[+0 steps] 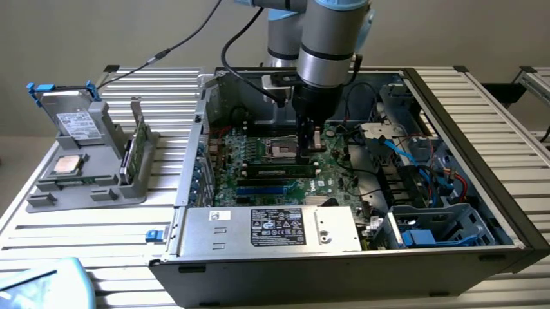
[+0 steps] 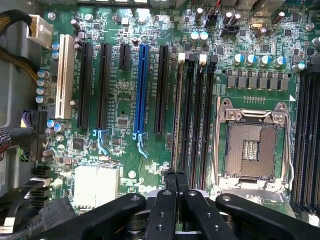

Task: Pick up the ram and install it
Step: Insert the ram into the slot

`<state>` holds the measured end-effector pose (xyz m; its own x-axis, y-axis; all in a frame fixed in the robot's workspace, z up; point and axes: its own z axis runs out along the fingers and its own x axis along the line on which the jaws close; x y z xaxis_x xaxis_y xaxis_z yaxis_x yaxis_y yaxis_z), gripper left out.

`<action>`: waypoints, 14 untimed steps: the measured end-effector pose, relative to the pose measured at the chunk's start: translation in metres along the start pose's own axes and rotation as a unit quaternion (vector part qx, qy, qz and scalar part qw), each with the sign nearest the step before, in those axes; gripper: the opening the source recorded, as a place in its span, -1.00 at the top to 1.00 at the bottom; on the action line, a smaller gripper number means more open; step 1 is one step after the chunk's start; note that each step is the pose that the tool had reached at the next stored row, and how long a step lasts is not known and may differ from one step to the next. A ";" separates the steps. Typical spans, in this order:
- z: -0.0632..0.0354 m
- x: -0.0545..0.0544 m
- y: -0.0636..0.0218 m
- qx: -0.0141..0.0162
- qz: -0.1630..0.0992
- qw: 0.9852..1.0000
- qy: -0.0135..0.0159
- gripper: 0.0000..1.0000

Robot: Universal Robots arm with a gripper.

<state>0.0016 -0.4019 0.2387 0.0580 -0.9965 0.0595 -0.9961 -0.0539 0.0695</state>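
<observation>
The ram (image 1: 277,171) is a long dark-green stick standing on edge in a memory slot of the motherboard, just in front of the empty processor socket (image 1: 282,149). In the wrist view the ram (image 2: 175,115) is seen edge-on as a thin line in the memory slot nearest the blue slot (image 2: 142,90). My gripper (image 1: 311,147) hangs straight down inside the case over the stick's end on the exterior view's right. Its fingers (image 2: 175,174) are shut together with nothing between them, right above the stick's edge. Whether they touch it I cannot tell.
The open computer case (image 1: 516,212) walls in the board; the power supply (image 1: 270,228) sits at its front and cables (image 1: 404,154) lie on the exterior view's right. A grey holder (image 1: 86,174) outside carries another green stick (image 1: 133,151), a silver processor (image 1: 67,165) and a drive (image 1: 77,119).
</observation>
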 end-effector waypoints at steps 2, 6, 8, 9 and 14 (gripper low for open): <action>0.0011 0.000 -0.0001 0.000 0.000 1.000 0.000 0.80; 0.0034 -0.001 -0.0003 0.000 0.000 1.000 0.000 0.80; 0.0048 -0.001 -0.0004 0.000 0.000 1.000 0.000 0.80; 0.0055 -0.002 -0.0005 0.000 0.000 1.000 0.000 0.80; 0.0092 -0.004 -0.0008 0.000 0.000 1.000 0.000 0.80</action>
<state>0.0016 -0.3987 0.2293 0.0574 -0.9966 0.0595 -0.9962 -0.0532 0.0695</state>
